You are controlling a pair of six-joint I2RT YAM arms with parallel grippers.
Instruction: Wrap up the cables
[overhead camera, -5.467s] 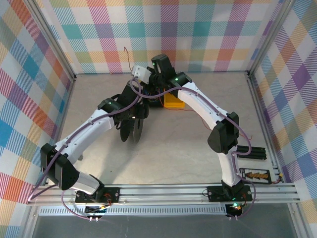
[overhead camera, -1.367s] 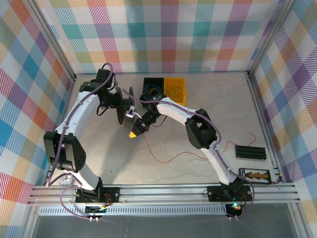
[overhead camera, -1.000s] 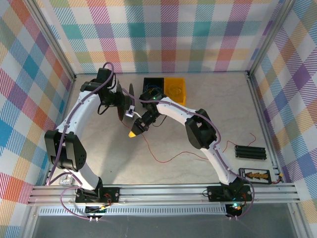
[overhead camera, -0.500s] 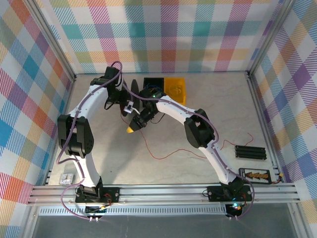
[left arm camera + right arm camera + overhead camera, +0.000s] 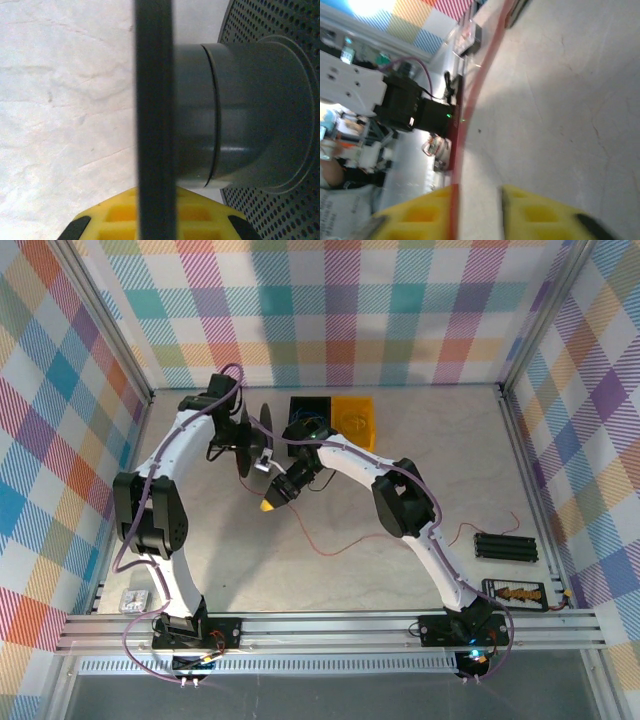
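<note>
Grip change: left gripper (image 5: 155,222) clenched on spool (image 5: 257,436), right gripper (image 5: 270,502) released
The left gripper has just closed, apparently on the black spool's flange, towards the back of the table (image 5: 250,570). The right gripper, just beside the spool, has just parted its yellow fingers. The red cable (image 5: 470,100) now runs loose between them, against one pad, and trails across the table. Judged effect: spool secured, cable free to feed for the next turn
</note>
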